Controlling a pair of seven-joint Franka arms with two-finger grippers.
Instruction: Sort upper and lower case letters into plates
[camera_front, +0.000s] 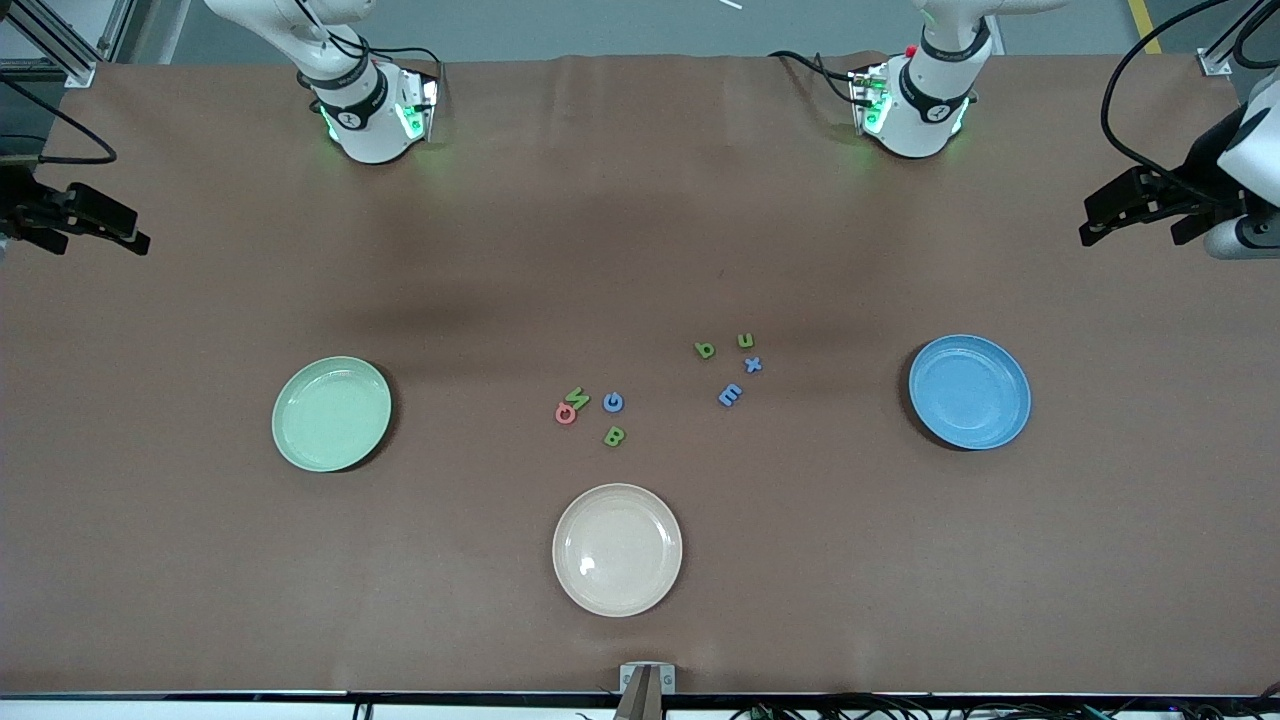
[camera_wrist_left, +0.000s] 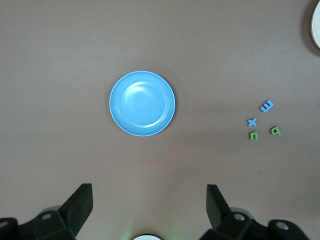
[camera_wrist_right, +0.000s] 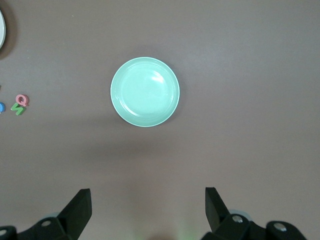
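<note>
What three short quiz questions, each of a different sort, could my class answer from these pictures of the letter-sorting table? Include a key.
1. True or false: a letter already lies in the blue plate.
2. How many letters lie on the table?
3. Which plate is nearest the front camera: A pale green plate, B blue plate, C cream-white plate?

Key:
1. False; it holds nothing.
2. Eight, in two groups of four.
3. C.

Both the left gripper and the right gripper stand open, holding nothing.
</note>
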